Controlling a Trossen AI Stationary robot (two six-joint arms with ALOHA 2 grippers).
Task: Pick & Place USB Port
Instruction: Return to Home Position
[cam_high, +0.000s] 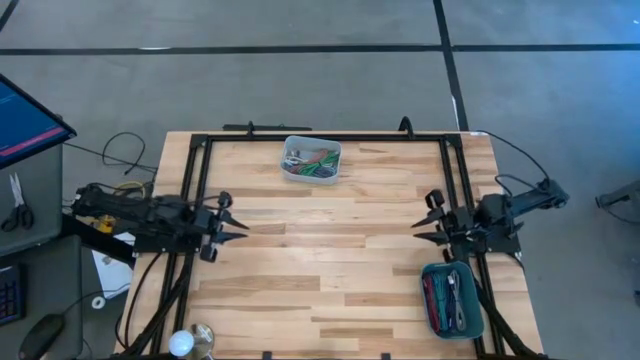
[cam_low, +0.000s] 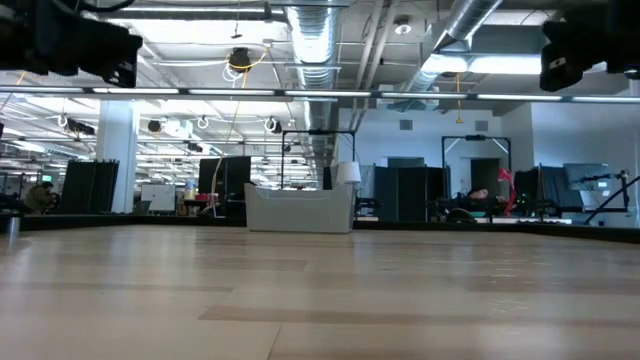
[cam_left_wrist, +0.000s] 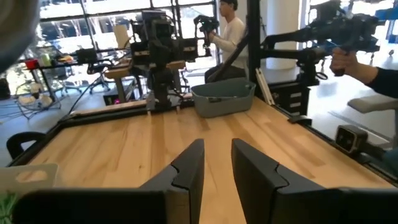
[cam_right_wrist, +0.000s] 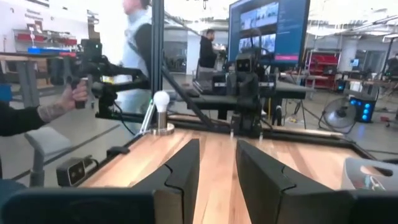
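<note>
A white-grey bin (cam_high: 312, 160) sits at the table's far edge, holding green and red cable-like pieces; it also shows in the low view (cam_low: 300, 210) and the right wrist view (cam_right_wrist: 373, 177). A teal bin (cam_high: 452, 298) with dark and red items rests near the right near corner and appears in the left wrist view (cam_left_wrist: 222, 98). I cannot pick out a USB port among the contents. My left gripper (cam_high: 232, 225) (cam_left_wrist: 217, 168) hovers mostly closed over the table's left side. My right gripper (cam_high: 425, 225) (cam_right_wrist: 217, 171) hovers mostly closed over the right side, just beyond the teal bin.
A white bulb on a round base (cam_high: 182, 343) (cam_right_wrist: 161, 112) stands at the near left corner. A black frame (cam_high: 320, 137) runs around the wooden table. Bare wood (cam_high: 330, 250) lies between the two grippers. People stand beyond the table, and a hand (cam_right_wrist: 74, 93) holds a device.
</note>
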